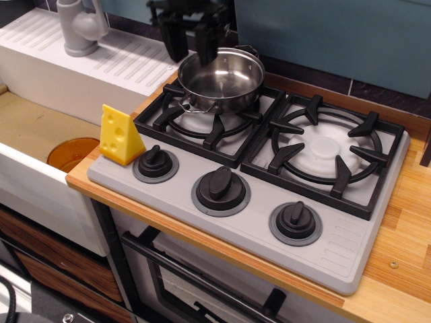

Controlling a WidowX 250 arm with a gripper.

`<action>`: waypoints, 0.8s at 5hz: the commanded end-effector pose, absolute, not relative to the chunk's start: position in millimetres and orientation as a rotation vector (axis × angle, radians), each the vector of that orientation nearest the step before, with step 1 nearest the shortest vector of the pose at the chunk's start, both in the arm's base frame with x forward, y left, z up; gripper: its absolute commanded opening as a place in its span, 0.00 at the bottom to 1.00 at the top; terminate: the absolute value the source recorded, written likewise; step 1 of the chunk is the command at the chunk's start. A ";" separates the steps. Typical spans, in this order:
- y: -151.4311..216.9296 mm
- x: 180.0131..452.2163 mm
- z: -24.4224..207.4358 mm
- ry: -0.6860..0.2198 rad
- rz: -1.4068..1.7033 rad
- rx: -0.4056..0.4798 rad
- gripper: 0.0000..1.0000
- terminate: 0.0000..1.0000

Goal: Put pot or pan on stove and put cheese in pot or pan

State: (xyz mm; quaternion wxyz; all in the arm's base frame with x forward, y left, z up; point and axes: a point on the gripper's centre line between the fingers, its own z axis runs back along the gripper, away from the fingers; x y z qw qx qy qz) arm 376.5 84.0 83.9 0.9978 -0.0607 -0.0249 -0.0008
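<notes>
Pot: the steel pot (221,81) sat level on the left rear burner grate (209,118) of the stove (269,202), set toward the back of the grate and not centred; its near loop handle pointed toward the knobs.
Gripper: the black gripper (190,33) hung just above and behind the pot's far-left rim, jaws spread and holding nothing; no contact with the rim was visible.
Cheese: the yellow cheese (120,136) stood upright on the front-left corner of the stove, just beside the left knob (155,161) and close to the counter's edge.
Nearby: an orange cup (71,153) lay in the sink (34,128) below the cheese.
Step in hand: judged to be release of the pot and clearing away, the first half of the task apparently done.
Doing it well: rise straight up before moving sideways, so that no finger catches the rim and drags the pot off the grate.
Next approach: come down on the cheese from above and close across its flat faces, since a sideways nudge could tip it into the sink.
</notes>
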 end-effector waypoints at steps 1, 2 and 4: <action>70.5 373.6 149.0 -0.105 0.009 -0.063 1.00 0.00; 51.2 376.8 151.8 -0.100 -0.021 -0.045 1.00 0.00; 51.2 376.8 151.8 -0.100 -0.021 -0.045 1.00 0.00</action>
